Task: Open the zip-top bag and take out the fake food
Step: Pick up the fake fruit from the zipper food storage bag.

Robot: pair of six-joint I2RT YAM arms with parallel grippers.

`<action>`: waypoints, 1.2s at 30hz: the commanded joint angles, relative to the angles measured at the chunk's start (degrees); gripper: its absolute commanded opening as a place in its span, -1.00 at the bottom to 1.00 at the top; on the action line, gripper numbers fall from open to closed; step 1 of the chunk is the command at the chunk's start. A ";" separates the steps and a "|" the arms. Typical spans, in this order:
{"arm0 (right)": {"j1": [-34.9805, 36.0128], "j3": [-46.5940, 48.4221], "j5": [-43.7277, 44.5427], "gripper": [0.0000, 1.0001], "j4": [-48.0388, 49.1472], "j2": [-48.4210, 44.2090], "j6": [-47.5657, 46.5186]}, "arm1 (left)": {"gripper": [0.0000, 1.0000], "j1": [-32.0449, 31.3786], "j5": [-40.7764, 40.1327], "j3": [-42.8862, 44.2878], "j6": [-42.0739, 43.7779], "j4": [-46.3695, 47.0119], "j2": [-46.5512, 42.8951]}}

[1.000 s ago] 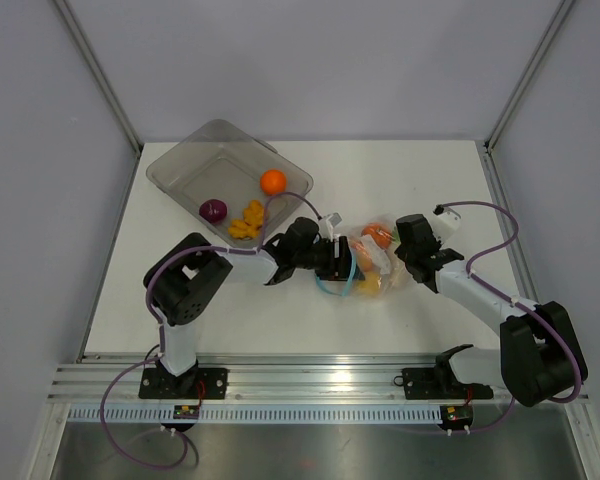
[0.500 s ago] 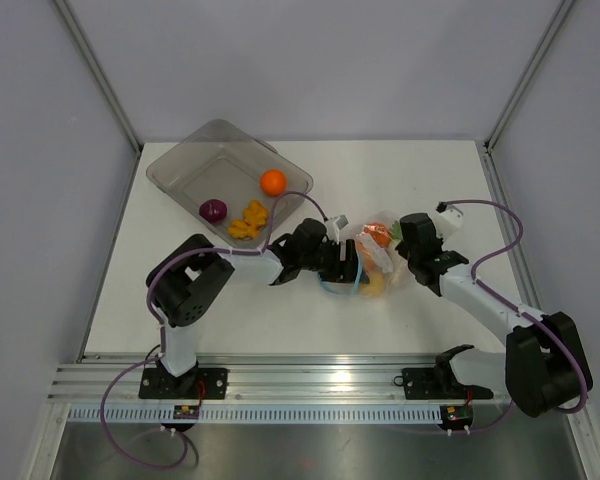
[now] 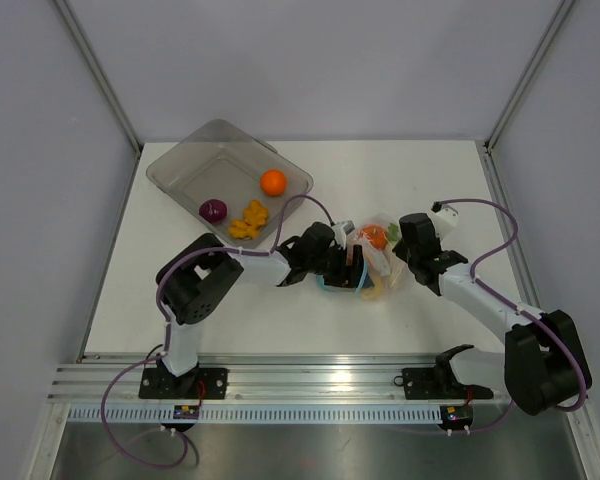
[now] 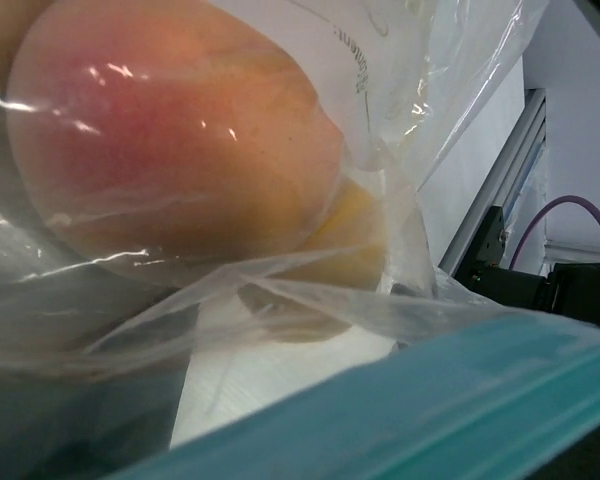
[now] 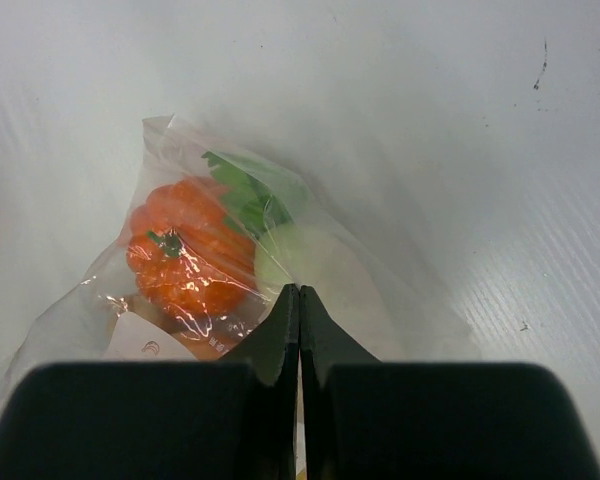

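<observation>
Top, left-wrist and right-wrist views. Over the past second the left pincer [image 3: 352,266] has barely moved at the mouth of the zip-top bag [image 3: 382,262], but has opened wider. The teal zip strip [image 4: 430,400] now crosses the bottom of the left-wrist view, with the peach [image 4: 170,140] looming just behind the film. Judged from this, the mouth is already open and another item is about to be grasped.

An orange ball [image 3: 272,182], a purple piece [image 3: 212,210] and a yellow-orange piece [image 3: 247,220] lie as before in the tray [image 3: 185,160] at the far-left corner. The bag lies near the middle of the table, slightly toward the right edge. It holds an orange pumpkin-like piece [image 5: 185,255] and a pale piece with green leaves [image 5: 305,262].

The left arm [image 3: 195,290] is folded low, its forearm running rightward along the table. Its fingers stand apart. The right arm [image 3: 480,295] reaches in from the near-right. The right pincer [image 5: 298,296] is pressed together, apparently pinching the film at the bag's closed end to anchor it.
</observation>
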 commanded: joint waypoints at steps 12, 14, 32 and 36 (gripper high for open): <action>0.32 1.22 -2.16 -1.00 2.64 0.56 -0.79 | 0.64 -1.77 -2.75 5.23 2.28 -2.67 2.30; 0.24 0.96 -3.21 -1.00 2.81 0.82 -0.62 | 0.64 -1.94 -2.84 5.40 2.19 -2.67 2.56; 0.24 0.96 -3.83 -1.00 3.70 2.40 0.70 | 0.31 -3.17 -2.31 8.66 2.72 -5.31 4.58; 0.32 1.05 -1.99 -1.00 2.82 2.41 1.67 | 0.28 -2.91 -2.22 8.13 3.07 -5.48 3.09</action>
